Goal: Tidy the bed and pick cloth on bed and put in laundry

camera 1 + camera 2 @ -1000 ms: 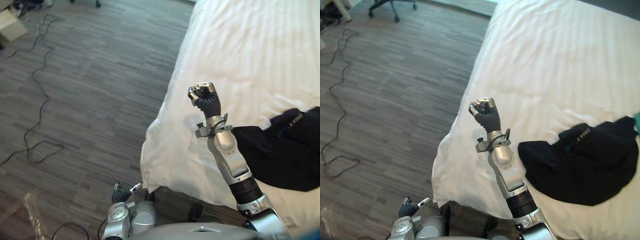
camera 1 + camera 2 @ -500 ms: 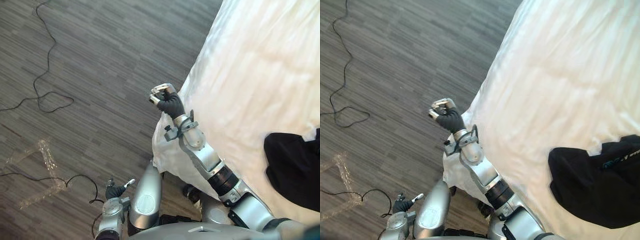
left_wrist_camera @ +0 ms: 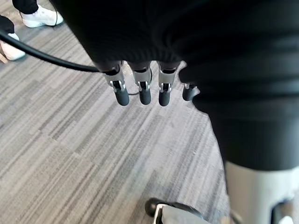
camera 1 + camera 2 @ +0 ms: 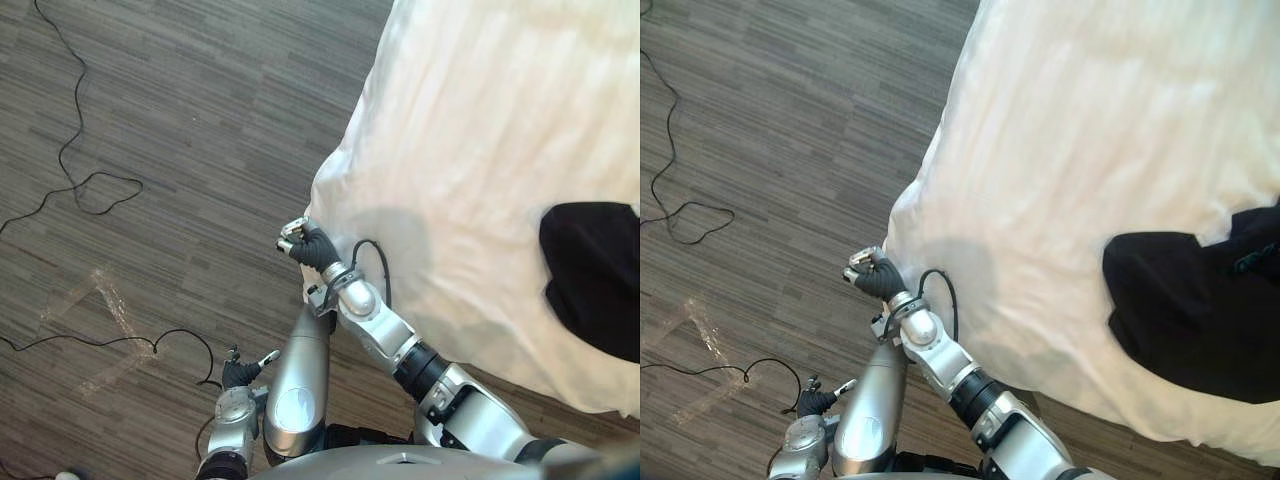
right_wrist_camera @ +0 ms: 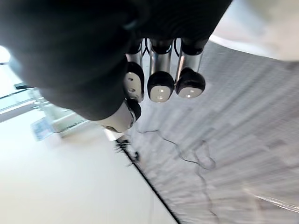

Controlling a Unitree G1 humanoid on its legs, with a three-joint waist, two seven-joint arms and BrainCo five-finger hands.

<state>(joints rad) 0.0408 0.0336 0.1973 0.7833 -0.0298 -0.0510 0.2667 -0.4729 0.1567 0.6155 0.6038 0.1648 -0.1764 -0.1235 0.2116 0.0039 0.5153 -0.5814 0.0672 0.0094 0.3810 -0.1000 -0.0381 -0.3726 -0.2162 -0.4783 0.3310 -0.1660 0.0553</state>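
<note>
A black cloth lies crumpled on the white bed, near its right side. My right hand is a fist at the bed's near left corner, well left of the cloth, and holds nothing. In the right wrist view its fingers are curled with the dark tips turned back. My left hand hangs low over the floor beside me. Its fingers are relaxed and empty in the left wrist view.
Dark striped wood floor spreads left of the bed, with a thin black cable looping across it and tape marks. A person's white shoes stand on the floor.
The camera has shifted. My right arm has come down from above the bed to its near left corner, the hand still a fist. The black cloth has not moved on the bed.
</note>
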